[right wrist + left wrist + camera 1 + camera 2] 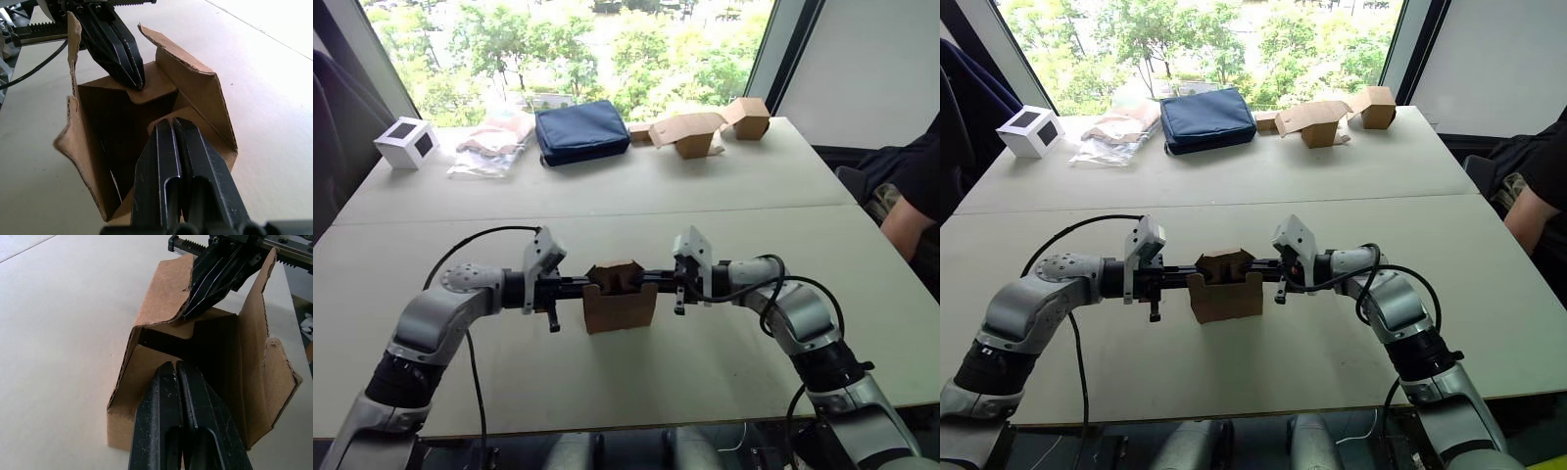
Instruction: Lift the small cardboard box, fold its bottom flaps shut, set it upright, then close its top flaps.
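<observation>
Brown corrugated small cardboard box [620, 304] stands upright on the pale table [705, 196]; both clenched pincers, left pincer [174, 369] and right pincer [171, 126], press its end top flaps [146, 88] inward. Side flaps likely follow.

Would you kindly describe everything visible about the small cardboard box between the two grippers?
The small cardboard box is plain brown corrugated card, standing upright on the pale table with its top open. Two side top flaps stand up, with torn, ragged edges; the two end flaps are being pushed inward. The left gripper and right gripper, fingers shut, each press a tip on one end flap from opposite sides. Its inside is dark.
</observation>
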Action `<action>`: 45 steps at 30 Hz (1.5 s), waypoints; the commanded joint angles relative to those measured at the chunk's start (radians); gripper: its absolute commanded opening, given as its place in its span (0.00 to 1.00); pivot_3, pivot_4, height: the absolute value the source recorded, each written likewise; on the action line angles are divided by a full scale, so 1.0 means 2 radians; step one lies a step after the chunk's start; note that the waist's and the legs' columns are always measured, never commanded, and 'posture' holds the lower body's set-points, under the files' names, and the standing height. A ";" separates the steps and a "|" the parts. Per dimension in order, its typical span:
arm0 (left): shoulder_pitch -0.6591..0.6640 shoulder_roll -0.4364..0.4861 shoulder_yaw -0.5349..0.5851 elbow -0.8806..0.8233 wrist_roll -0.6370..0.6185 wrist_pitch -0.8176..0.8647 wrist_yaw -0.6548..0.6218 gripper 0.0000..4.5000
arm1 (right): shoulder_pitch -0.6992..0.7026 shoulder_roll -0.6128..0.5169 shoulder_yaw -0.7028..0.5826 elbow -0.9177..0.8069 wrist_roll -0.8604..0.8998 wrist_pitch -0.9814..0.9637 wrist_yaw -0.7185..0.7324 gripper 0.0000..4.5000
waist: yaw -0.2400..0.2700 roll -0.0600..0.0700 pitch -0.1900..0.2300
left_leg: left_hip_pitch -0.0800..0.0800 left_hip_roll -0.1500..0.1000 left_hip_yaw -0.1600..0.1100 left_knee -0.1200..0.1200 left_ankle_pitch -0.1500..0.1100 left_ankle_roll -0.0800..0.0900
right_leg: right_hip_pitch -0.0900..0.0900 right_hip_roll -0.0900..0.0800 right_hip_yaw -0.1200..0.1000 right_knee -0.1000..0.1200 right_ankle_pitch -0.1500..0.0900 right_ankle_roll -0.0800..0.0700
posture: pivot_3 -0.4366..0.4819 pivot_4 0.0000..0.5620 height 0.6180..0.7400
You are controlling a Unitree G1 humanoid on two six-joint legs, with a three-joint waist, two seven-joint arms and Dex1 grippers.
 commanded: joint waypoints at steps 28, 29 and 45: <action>-0.193 -0.032 -0.016 0.407 0.066 -0.089 -0.160 0.01 | 0.075 -0.099 -0.032 -0.329 0.106 0.116 -0.093 0.00 | 0.001 -0.001 0.001 | 0.000 0.000 0.000 0.000 0.000 0.001 | 0.000 0.000 -0.001 0.000 0.000 0.000 | 0.48 0.27 1.00; -0.200 -0.038 -0.020 0.423 0.071 -0.093 -0.171 0.01 | 0.083 -0.115 -0.014 -0.324 0.077 0.091 -0.084 0.00 | 0.000 -0.001 0.001 | 0.000 -0.001 0.000 0.000 0.000 0.001 | 0.000 0.000 -0.001 0.000 0.000 0.000 | 0.48 0.27 1.00; -0.225 -0.095 -0.030 0.500 0.124 -0.140 -0.213 0.01 | 0.053 -0.081 0.061 -0.236 -0.052 -0.017 -0.079 0.00 | 0.001 -0.002 0.001 | 0.000 0.000 0.000 0.001 0.000 0.001 | 0.000 0.001 -0.001 0.000 0.000 0.000 | 0.48 0.27 1.00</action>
